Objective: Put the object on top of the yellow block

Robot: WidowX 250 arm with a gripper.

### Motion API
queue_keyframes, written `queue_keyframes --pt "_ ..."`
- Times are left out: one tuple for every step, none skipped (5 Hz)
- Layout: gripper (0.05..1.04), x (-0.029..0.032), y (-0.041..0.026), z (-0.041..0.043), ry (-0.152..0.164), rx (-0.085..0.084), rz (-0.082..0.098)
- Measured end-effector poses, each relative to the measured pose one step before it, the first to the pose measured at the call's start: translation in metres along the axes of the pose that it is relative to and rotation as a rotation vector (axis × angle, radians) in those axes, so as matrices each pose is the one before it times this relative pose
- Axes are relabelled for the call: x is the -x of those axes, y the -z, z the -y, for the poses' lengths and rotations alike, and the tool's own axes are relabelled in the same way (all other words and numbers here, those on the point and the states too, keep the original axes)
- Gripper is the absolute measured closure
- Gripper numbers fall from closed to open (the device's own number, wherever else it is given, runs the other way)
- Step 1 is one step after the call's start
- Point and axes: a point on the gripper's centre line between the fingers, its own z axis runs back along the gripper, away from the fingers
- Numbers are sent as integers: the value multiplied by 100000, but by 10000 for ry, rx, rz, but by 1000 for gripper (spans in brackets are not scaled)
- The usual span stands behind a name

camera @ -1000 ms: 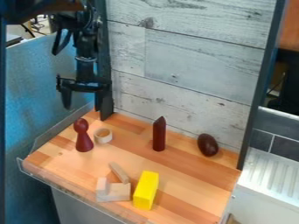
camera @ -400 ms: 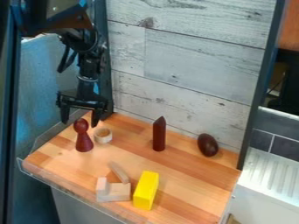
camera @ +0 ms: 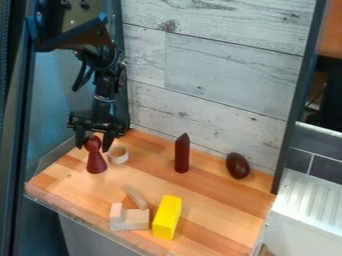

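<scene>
Gripper [camera: 93,146] open wide over the back-left of the wooden table [camera: 63,184], holding nothing, fingers either side of upright dark-red pawn's [camera: 96,163] head; yellow block [camera: 166,218] near front edge, beside pale wooden blocks [camera: 136,220].

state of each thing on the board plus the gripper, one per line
Gripper: open, by the pawn's head
Pawn: upright, not gripped
Pointed maroon piece: upright
Brown egg: not held
Wooden ring: hollow facing up
Yellow block: lying, nothing on top
Pale blocks: not held
</scene>
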Motion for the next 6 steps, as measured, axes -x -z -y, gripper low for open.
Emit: queue_keyframes --pt "490 164 42 519 88 158 1" --pt "490 1465 -1032 663 362 615 -241" --pt "490 760 -3929 107 101 633 578" --pt "490 1668 -3789 1386 291 247 868" --pt "490 1638 -2040 1752 480 -44 627" --pt "490 2293 -1319 1481 629 43 174"
